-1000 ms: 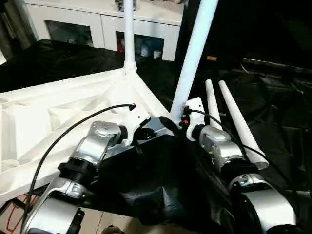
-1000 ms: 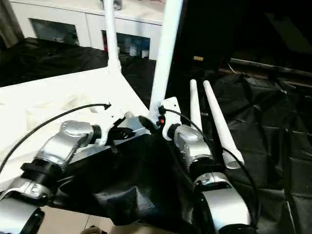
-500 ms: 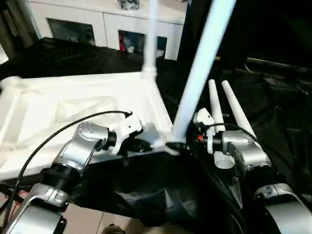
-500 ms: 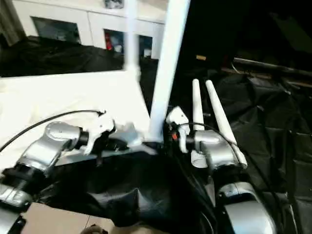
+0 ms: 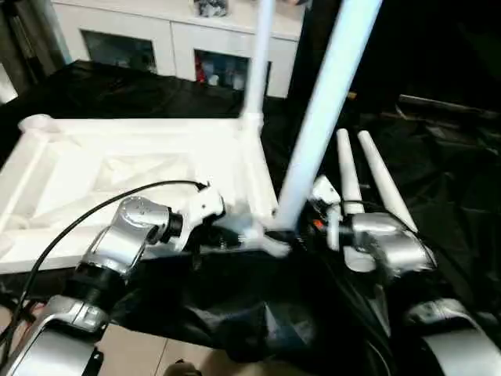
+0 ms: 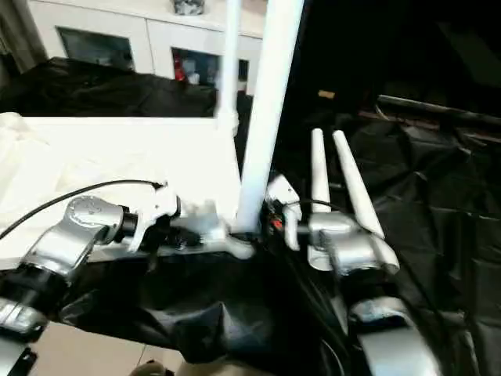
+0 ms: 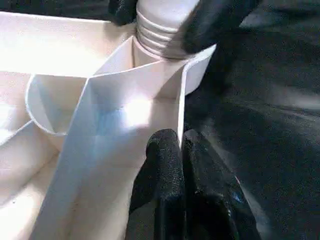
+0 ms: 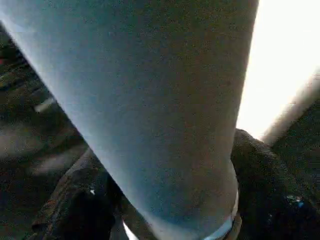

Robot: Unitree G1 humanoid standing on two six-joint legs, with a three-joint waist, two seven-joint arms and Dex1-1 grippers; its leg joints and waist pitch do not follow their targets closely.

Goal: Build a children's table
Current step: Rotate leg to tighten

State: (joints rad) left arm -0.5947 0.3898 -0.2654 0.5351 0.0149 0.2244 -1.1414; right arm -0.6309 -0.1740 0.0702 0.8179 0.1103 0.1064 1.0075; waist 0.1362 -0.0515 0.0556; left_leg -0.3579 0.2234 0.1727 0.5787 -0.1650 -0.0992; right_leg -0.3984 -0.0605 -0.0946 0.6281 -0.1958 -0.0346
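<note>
Right tool (image 8: 165,200) wrapped round the near leg (image 5: 325,117) just above its corner socket (image 7: 192,75); left tool (image 7: 182,170) pinched shut against the tabletop rim (image 7: 130,100). Could easily cross-thread or pop out if that leg tilts, dragging the tabletop (image 5: 117,168) along.

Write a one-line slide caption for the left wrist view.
Left gripper shut on the rim of the upturned table top, while the right gripper's black fingers flank a leg's ribbed base at the corner socket.

No text, label, brand, number or sign can be read in any of the views.
</note>
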